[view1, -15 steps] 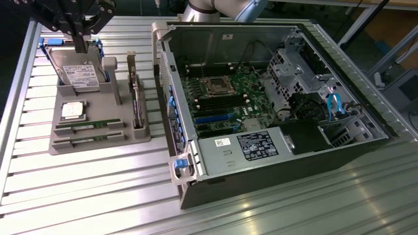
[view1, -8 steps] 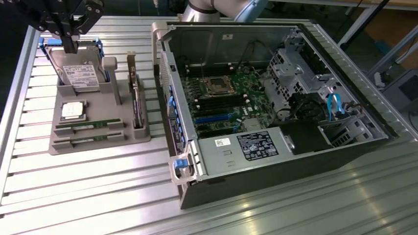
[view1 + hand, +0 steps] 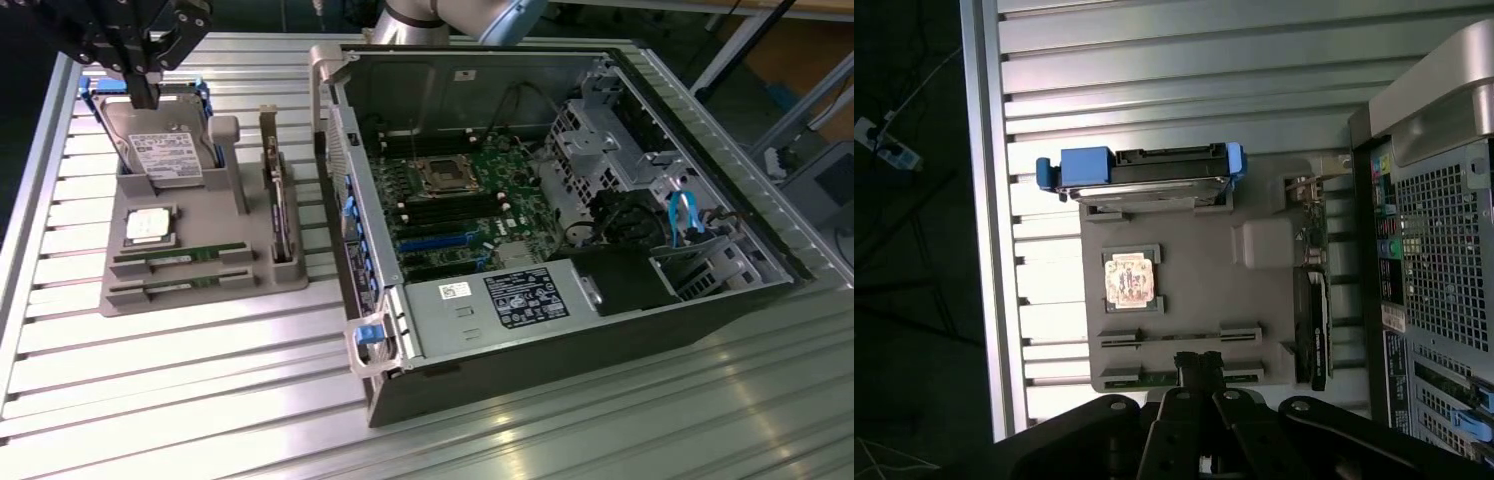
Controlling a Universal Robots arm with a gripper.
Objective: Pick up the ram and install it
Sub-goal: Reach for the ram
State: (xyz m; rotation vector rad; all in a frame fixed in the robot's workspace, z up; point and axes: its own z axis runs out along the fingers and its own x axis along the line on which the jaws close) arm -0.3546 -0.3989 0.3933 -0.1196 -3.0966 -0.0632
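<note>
Two green ram sticks (image 3: 180,253) lie edge-up in slots at the near end of a grey parts holder (image 3: 200,215) on the exterior view's left. In the wrist view, the ram (image 3: 1154,379) lies just beside my fingertips. My gripper (image 3: 144,97) hangs high over the holder, in line with the hard drive (image 3: 163,145). My gripper (image 3: 1199,362) is shut with nothing in it. The open computer case (image 3: 561,200) lies on its side to the exterior view's right, its motherboard (image 3: 461,200) exposed.
The holder also carries a square silver processor chip (image 3: 150,226) and a dark expansion card (image 3: 278,205) standing on edge. The hard drive has blue rails (image 3: 1084,167). The slatted metal table (image 3: 174,380) has bare room in front of the holder.
</note>
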